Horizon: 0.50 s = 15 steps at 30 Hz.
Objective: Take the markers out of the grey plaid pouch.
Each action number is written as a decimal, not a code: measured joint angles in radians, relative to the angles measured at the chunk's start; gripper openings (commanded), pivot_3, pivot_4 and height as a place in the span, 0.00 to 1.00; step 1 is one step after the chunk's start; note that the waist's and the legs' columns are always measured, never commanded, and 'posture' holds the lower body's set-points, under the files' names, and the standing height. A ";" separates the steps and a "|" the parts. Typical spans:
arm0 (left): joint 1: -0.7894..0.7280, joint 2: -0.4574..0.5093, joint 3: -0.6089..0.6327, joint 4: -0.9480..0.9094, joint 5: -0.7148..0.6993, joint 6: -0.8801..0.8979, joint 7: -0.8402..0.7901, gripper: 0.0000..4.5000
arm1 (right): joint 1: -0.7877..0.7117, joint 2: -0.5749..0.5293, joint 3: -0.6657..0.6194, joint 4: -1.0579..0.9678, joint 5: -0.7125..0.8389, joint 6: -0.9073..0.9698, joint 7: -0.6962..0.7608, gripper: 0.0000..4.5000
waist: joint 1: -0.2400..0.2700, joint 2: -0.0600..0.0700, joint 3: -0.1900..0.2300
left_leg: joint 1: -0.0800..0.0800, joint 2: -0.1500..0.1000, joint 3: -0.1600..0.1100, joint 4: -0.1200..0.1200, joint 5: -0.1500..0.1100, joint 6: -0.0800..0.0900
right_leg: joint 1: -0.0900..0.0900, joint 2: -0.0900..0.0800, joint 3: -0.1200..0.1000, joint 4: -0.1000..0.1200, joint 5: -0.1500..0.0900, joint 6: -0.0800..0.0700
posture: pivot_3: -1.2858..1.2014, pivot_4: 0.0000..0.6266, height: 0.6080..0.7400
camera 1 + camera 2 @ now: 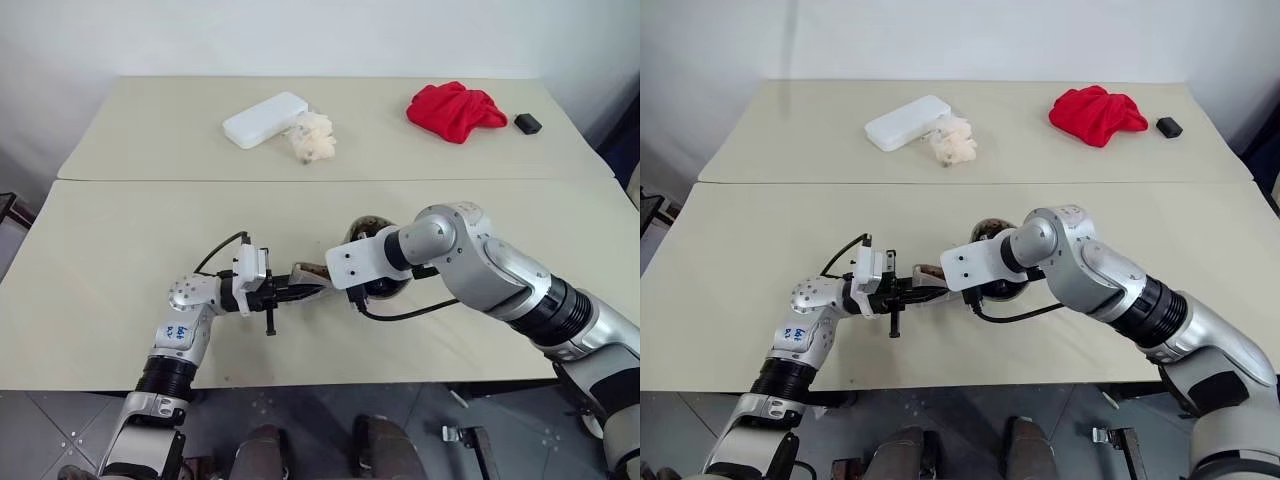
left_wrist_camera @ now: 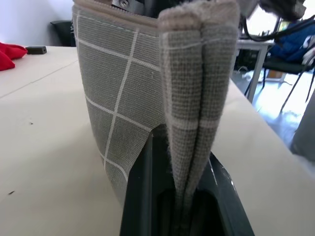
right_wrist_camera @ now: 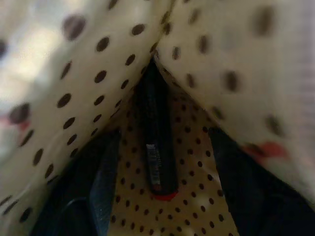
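Down at the near edge of the table (image 1: 120,250), the left gripper (image 1: 300,292) is clenched on one end of the grey plaid pouch (image 2: 123,98), holding it up off the surface with its mouth toward the right arm. The left wrist view shows the folded fabric pinched tight between the black fingers. Now the right gripper (image 3: 157,196) is nosing into the opening, jaws parted, nothing between them yet. Its wrist view looks down a cream lining with dark dots, and there, deep in the crease, lies a slim marker (image 3: 157,147), dark barrel with a red end. The green one I cannot make out.

To do this well, I'd say the left hand must hold the pouch steady while the right slides one finger either side of that barrel, then closes and draws straight back out along the pouch, not sideways into the lining.

Further back on the beige tabletop sit a white box (image 1: 265,119), a crumpled pale wad (image 1: 313,137) touching it, a red cloth (image 1: 455,110) and a small black object (image 1: 528,123). A plain white wall stands behind.
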State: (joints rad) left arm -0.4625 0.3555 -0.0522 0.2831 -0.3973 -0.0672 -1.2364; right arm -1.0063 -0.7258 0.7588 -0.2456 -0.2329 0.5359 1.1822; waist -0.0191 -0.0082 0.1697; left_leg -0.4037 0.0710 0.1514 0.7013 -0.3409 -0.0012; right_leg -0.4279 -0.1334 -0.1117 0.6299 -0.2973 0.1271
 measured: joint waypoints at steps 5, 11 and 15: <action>0.000 0.025 0.004 -0.004 -0.020 0.051 -0.039 0.00 | 0.017 0.026 -0.001 0.052 -0.031 -0.058 0.017 0.66 | -0.011 0.000 0.000 | 0.000 0.000 0.000 0.000 0.000 0.000 | 0.000 0.000 0.000 0.000 0.000 0.000 | 0.52 0.24 1.00; -0.010 0.078 0.004 -0.005 -0.029 0.079 -0.098 0.00 | 0.015 0.078 -0.020 0.129 -0.041 -0.079 0.044 0.66 | -0.013 0.000 0.000 | 0.001 0.000 0.000 -0.001 0.000 -0.001 | 0.000 0.001 0.000 0.000 0.000 0.000 | 0.52 0.24 1.00; -0.015 0.082 0.003 0.001 -0.028 0.079 -0.112 0.00 | 0.013 0.100 -0.025 0.150 -0.049 -0.071 0.076 0.66 | -0.012 0.000 0.000 | 0.001 0.000 0.000 -0.001 0.000 -0.001 | 0.000 0.001 0.000 0.000 0.000 0.000 | 0.52 0.24 1.00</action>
State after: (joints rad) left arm -0.4775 0.4371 -0.0490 0.2837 -0.4257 0.0117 -1.3483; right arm -0.9930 -0.6260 0.7334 -0.0959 -0.2821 0.4650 1.2584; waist -0.0316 -0.0081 0.1698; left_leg -0.4030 0.0712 0.1514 0.7006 -0.3404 -0.0020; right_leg -0.4277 -0.1329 -0.1119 0.6301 -0.2975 0.1268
